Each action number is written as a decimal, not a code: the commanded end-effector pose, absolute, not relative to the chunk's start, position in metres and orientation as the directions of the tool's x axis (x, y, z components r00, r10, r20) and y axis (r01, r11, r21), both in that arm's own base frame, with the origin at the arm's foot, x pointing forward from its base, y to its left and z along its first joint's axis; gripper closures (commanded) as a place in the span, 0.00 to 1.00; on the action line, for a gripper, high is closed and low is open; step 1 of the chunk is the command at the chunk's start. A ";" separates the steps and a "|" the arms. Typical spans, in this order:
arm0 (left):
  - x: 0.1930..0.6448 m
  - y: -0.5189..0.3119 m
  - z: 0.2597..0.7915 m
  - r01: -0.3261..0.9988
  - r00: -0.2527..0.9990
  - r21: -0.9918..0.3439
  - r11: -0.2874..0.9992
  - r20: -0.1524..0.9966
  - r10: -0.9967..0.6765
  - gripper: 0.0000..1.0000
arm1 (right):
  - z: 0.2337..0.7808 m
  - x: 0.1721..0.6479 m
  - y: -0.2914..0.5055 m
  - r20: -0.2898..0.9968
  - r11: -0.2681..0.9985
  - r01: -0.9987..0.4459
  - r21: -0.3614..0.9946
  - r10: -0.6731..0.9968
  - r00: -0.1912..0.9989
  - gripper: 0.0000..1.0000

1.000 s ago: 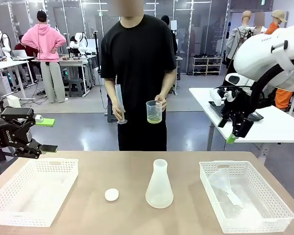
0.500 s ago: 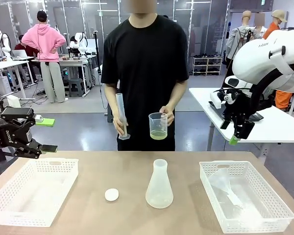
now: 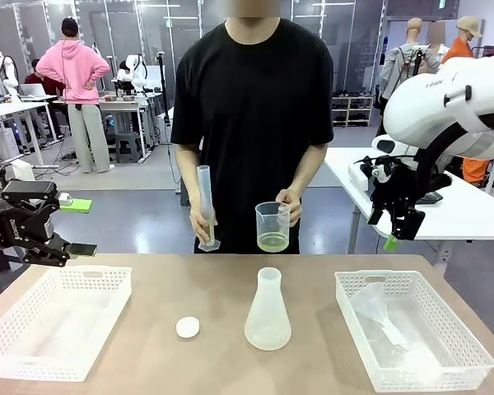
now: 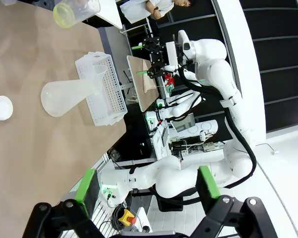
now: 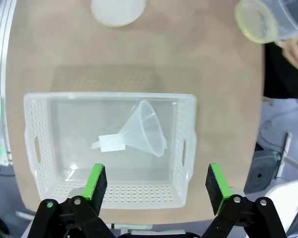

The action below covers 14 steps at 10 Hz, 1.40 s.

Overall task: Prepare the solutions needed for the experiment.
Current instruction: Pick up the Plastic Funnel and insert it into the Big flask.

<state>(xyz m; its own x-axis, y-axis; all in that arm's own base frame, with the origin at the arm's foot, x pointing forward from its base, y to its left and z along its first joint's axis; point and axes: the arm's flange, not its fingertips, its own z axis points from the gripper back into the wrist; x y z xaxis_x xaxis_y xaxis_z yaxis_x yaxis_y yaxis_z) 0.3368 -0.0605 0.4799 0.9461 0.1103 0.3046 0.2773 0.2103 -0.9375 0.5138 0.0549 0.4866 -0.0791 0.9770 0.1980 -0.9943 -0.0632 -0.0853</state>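
The solutions [image 3: 272,241] are a shallow pale yellow-green layer in a clear beaker [image 3: 272,225] held by the person's hand over the table's far edge; the liquid [image 5: 256,22] also appears from above. The person's other hand holds a tall clear measuring cylinder [image 3: 206,206]. An empty conical flask [image 3: 267,313] stands mid-table, with a white cap [image 3: 188,327] to its left. My left gripper [image 3: 79,228] hovers open off the table's left side. My right gripper [image 5: 156,182] is open high above the right basket [image 5: 109,99], nothing between its fingers.
A clear funnel [image 5: 145,129] lies in the right white basket [image 3: 414,372]. An empty white basket [image 3: 33,362] sits at the left. The person stands close against the far edge. Another white table [image 3: 461,216] stands behind my right arm.
The person has stepped up to the table, and the beaker and cylinder have come lower and nearer. My right gripper has dropped slightly. The left arm has not moved.
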 end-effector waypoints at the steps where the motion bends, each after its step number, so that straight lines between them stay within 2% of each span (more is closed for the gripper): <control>1: 0.338 -0.063 0.481 0.279 0.946 -0.942 0.186 0.303 0.119 0.00 | 0.469 0.518 0.063 0.137 -0.165 -0.986 -0.033 0.976 -0.168 0.00; 6: 0.338 -0.063 0.481 0.279 0.946 -0.942 0.186 0.303 0.119 0.00 | 0.415 0.522 0.071 0.113 -0.183 -0.977 0.114 0.979 -0.170 0.00; 9: 0.338 -0.063 0.481 0.279 0.946 -0.942 0.186 0.303 0.119 0.00 | 0.393 0.531 0.077 0.091 -0.208 -0.968 0.141 0.976 -0.196 0.00; 14: 0.338 -0.063 0.481 0.279 0.946 -0.942 0.186 0.303 0.119 0.00 | 0.381 0.554 0.081 0.043 -0.226 -0.936 0.268 0.974 -0.223 0.00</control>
